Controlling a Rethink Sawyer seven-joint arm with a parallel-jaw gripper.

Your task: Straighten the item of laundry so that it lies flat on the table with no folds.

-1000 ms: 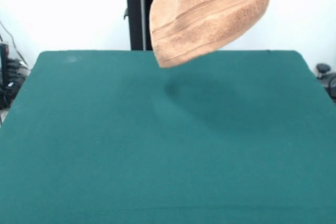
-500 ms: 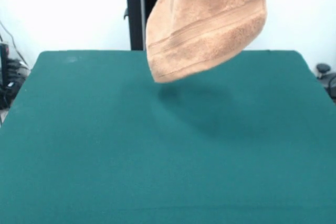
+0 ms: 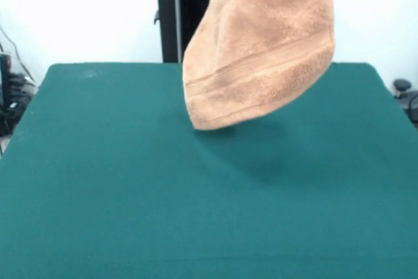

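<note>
The towel (image 3: 261,57) hangs in the air over the table (image 3: 98,174), running up out of the top of the front view, so whatever holds it is not shown; the claw is out of sight and I cannot tell its state; presumably it sits straight above, with the towel trailing down from it; the long axis runs roughly vertical, the band stripe slanting near the lower hem; the lowest corner, at lower left, looks just off the felt or barely touching; laying it flat likely means lowering while dragging sideways.
</note>
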